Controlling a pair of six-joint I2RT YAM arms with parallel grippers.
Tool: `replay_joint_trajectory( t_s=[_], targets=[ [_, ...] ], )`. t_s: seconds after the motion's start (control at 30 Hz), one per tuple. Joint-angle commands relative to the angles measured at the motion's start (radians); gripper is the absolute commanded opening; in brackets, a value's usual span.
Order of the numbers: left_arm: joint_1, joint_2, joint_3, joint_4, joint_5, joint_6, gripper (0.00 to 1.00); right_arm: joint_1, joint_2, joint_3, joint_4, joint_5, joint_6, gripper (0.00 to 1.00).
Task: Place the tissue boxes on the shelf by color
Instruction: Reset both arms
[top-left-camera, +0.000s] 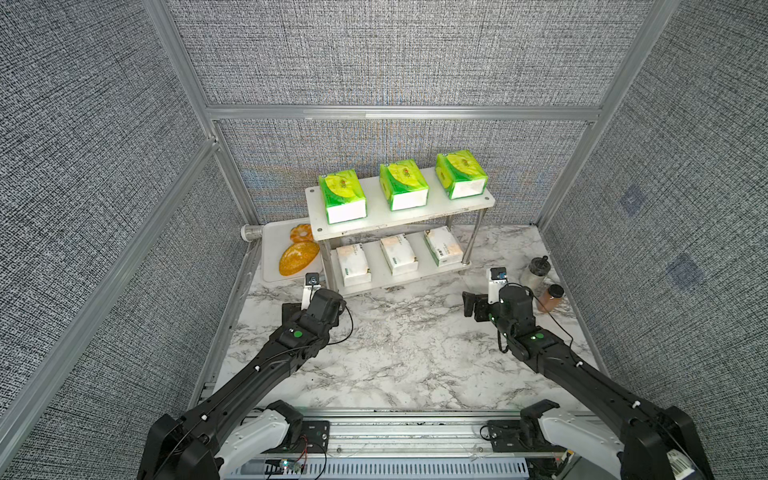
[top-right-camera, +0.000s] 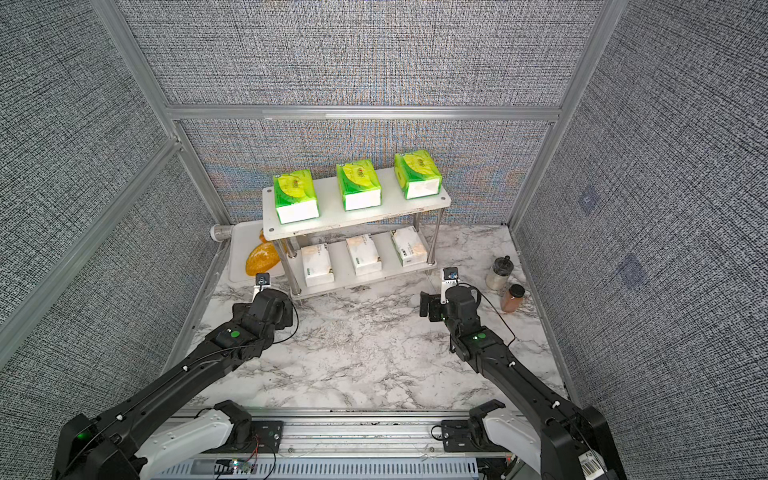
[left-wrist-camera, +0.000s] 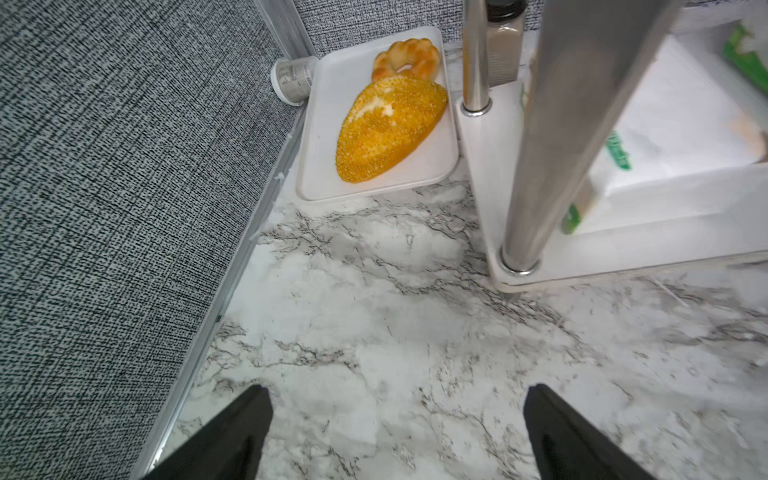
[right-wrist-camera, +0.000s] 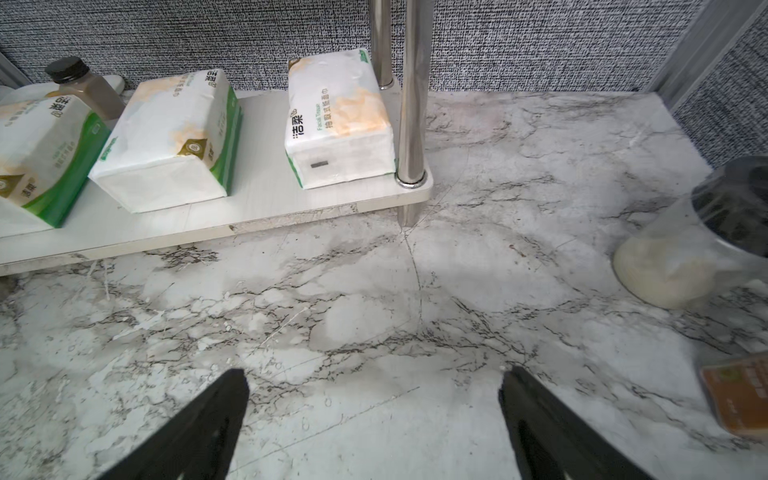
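Only the top views show me the three green tissue boxes (top-left-camera: 403, 185), lined along the upper tier of the shelf (top-left-camera: 372, 212). The three white tissue boxes (right-wrist-camera: 166, 137) sit on its lower tier. The wrist views reveal a dark-capped bottle (right-wrist-camera: 81, 81) behind the shelf. A bread tray (left-wrist-camera: 320, 145) lies beside the shelf, and a chrome leg (left-wrist-camera: 552, 124) partly blocks my left wrist view. The left gripper (left-wrist-camera: 395, 390) and right gripper (right-wrist-camera: 374, 374) gape wide and empty before the shelf.

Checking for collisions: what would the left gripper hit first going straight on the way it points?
The left gripper probably meets the white grey-veined marble tabletop, short of the flat white bread tray, though depth is unclear.
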Motion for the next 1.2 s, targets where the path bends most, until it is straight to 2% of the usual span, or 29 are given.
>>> replay_joint_trajectory(
  t_s=[0.0, 0.07, 0.1, 0.2, 0.27, 0.4, 0.63, 0.73, 0.93, 1.07, 1.17],
  targets=[
    [0.109, 0.031, -0.068, 0.303, -0.005, 0.184, 1.00, 0.000, -0.027, -0.042, 0.105, 0.066, -0.058, 0.99],
    [0.210, 0.096, -0.081, 0.366, 0.054, 0.171, 0.99, -0.003, -0.041, -0.071, 0.137, 0.077, -0.072, 0.99],
    [0.233, 0.122, -0.078, 0.385, 0.066, 0.178, 0.99, -0.004, -0.044, -0.082, 0.150, 0.086, -0.073, 0.99],
    [0.256, 0.182, -0.103, 0.535, 0.085, 0.214, 0.99, -0.022, -0.053, -0.132, 0.200, 0.099, -0.079, 0.99],
    [0.268, 0.216, -0.139, 0.663, 0.139, 0.242, 0.99, -0.035, -0.054, -0.158, 0.227, 0.099, -0.077, 0.99],
    [0.304, 0.286, -0.174, 0.791, 0.245, 0.288, 0.99, -0.067, -0.060, -0.181, 0.255, 0.092, -0.088, 0.99],
    [0.423, 0.344, -0.183, 0.925, 0.483, 0.320, 0.97, -0.150, -0.023, -0.230, 0.380, 0.058, -0.139, 0.99],
    [0.459, 0.375, -0.179, 0.968, 0.573, 0.341, 0.97, -0.185, -0.020, -0.293, 0.511, 0.038, -0.147, 0.99],
    [0.487, 0.492, -0.189, 1.087, 0.618, 0.335, 0.97, -0.234, 0.037, -0.356, 0.700, -0.001, -0.200, 0.99],
    [0.493, 0.490, -0.190, 1.087, 0.621, 0.331, 0.98, -0.250, 0.161, -0.393, 0.964, -0.039, -0.209, 0.99],
    [0.494, 0.490, -0.190, 1.088, 0.617, 0.331, 0.99, -0.251, 0.276, -0.346, 1.018, -0.026, -0.254, 0.99]
  ],
)
